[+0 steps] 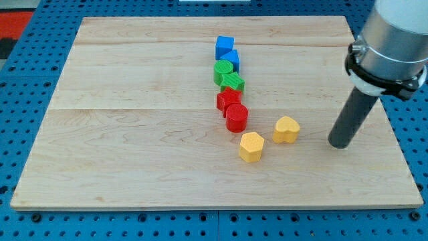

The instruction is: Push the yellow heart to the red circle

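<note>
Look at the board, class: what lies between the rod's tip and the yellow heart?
Nothing: in the camera view, bare wood separates my tip from the yellow heart, which lies to the tip's left.

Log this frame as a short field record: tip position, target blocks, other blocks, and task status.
tip: my tip rests on the board, to the view's right of the yellow heart, apart from it
target: red circle, to the view's left of the heart, not touching it
nearby: yellow hexagon, below the circle
column: red star, two green blocks, two blue blocks running toward the view's top
status: heart not yet at circle
</note>
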